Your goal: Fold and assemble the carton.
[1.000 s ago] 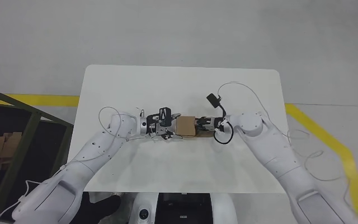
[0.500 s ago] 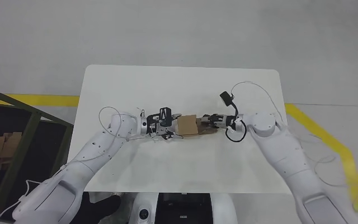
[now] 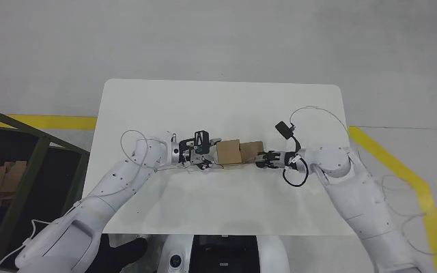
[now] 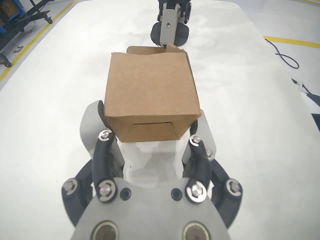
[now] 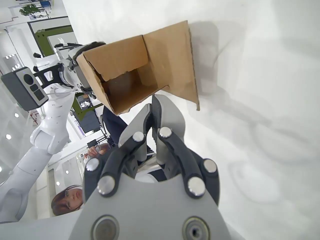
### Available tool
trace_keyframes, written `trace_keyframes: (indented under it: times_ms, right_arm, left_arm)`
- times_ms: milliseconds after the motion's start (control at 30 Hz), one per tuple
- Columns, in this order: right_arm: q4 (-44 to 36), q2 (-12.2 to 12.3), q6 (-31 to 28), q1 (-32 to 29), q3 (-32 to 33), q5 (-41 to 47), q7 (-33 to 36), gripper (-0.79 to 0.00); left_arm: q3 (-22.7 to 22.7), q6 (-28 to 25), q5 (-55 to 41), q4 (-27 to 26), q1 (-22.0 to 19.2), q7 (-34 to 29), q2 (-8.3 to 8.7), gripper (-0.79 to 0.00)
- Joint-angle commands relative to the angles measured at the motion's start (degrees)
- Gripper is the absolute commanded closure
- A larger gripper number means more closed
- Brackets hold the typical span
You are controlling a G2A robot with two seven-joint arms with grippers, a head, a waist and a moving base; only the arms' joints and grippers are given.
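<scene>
White desk (image 3: 136, 102), mid-frame: left end effector (image 4: 149, 119) grasps the carton (image 3: 229, 151) by its closed end; right end effector (image 5: 152, 106), clenched, has withdrawn rightward to the flap (image 3: 251, 149).

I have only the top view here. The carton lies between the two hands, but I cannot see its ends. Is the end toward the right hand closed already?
Observer: No. In the right wrist view that end of the carton is open, and I can see its hollow inside.
Operator: And the flaps there?
Observer: One large flap is swung outward, and a smaller flap is bent inward.
Operator: What does the left hand do?
Observer: The left hand clamps the opposite end, which is closed and has a slit across it.
</scene>
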Motion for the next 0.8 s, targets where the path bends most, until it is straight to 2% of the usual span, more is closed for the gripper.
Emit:
trace_keyframes:
  times_ms: [0,200,467,767]
  right_arm:
    - [0.3,-0.1,-0.2,-0.2,-0.3,0.9,-0.7,0.0]
    - [4.5,-1.2,-2.7,1.8,-2.6,4.3,-3.9,0.0]
    - [10.8,-3.5,-6.5,6.8,-8.1,8.7,-3.9,0.0]
    - [17.9,-5.8,-10.5,10.7,-12.1,13.2,-3.8,0.0]
  left_arm:
    - [0.1,0.0,0.0,0.0,0.0,0.1,-0.01,-0.576]
    - [0.1,0.0,0.2,-0.3,0.1,0.3,-0.01,-0.573]
    - [0.2,-0.3,0.2,-0.4,0.1,0.5,-0.01,-0.57]
    - [0.5,-0.3,0.1,-0.2,0.1,0.3,-0.19,-0.523]
